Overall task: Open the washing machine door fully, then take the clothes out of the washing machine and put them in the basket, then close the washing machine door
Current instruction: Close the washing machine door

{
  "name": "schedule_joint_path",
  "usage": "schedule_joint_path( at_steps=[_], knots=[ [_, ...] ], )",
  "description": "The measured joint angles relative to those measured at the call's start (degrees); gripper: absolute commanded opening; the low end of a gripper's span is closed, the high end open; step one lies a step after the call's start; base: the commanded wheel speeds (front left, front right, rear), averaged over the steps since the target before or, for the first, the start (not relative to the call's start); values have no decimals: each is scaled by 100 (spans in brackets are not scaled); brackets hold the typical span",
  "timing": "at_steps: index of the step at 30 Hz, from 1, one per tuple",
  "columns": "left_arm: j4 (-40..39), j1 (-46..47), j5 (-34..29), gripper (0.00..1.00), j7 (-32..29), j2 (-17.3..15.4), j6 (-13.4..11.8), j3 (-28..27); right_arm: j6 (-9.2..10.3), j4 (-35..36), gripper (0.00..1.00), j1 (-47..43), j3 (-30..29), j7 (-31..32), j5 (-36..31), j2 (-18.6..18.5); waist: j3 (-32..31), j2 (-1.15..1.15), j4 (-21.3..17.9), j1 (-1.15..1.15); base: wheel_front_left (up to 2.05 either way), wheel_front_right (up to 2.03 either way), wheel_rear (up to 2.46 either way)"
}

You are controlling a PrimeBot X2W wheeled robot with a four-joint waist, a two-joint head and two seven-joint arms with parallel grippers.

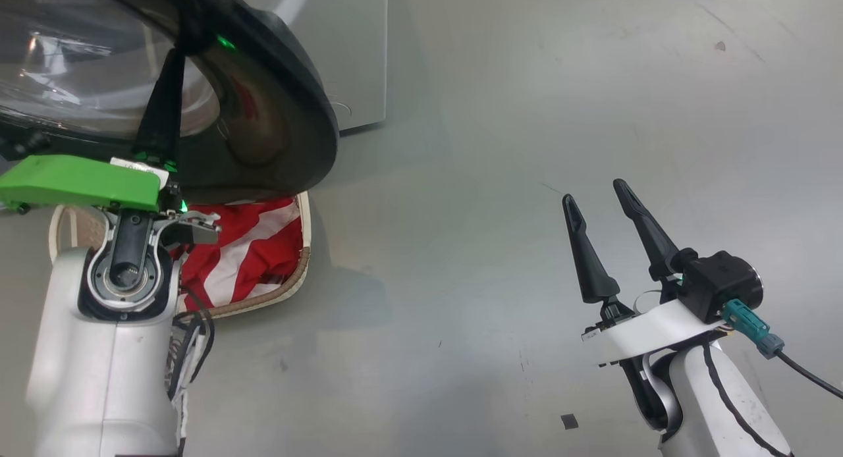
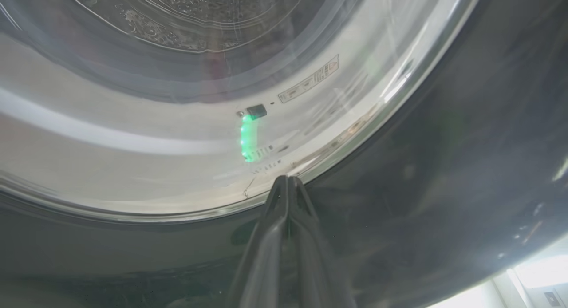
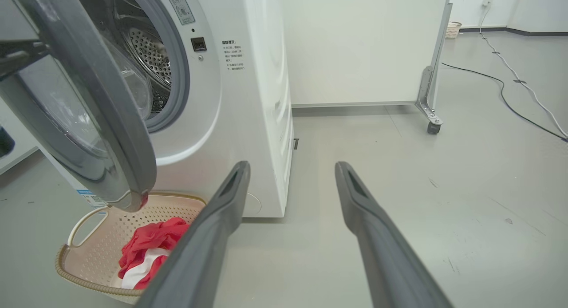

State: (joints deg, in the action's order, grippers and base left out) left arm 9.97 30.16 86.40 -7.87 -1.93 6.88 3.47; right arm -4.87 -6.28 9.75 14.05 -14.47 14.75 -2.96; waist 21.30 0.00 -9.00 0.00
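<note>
The washing machine door [image 3: 97, 99] stands part-open at the left of the right wrist view. It is swung out from the washing machine [image 3: 248, 121] and hangs over the basket [image 3: 102, 241] at the lower left, where the clothes [image 3: 151, 241] lie in a red-and-white heap. In the left wrist view, the left gripper [image 2: 287, 180] has its jaws pressed together on nothing, tips at the seam between the door's glass and black rim. At the lower right of the head view, the right gripper [image 1: 596, 192] hangs above the grey floor [image 1: 494, 180], jaws spread and empty.
</note>
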Motion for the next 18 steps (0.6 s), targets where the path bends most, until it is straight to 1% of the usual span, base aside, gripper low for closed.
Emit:
schedule_joint_path(
  at_steps=[7,18],
  knots=[
    [391,450,-20,0,466,5,0,19,-11,-42,100,58,99,-1,123,10,89,0,-206,0,0,0,0],
    [1126,1113,-248,0,906,1,-1,-18,-36,-126,100,161,174,-2,263,14,146,0,-479,0,0,0,0]
  ],
)
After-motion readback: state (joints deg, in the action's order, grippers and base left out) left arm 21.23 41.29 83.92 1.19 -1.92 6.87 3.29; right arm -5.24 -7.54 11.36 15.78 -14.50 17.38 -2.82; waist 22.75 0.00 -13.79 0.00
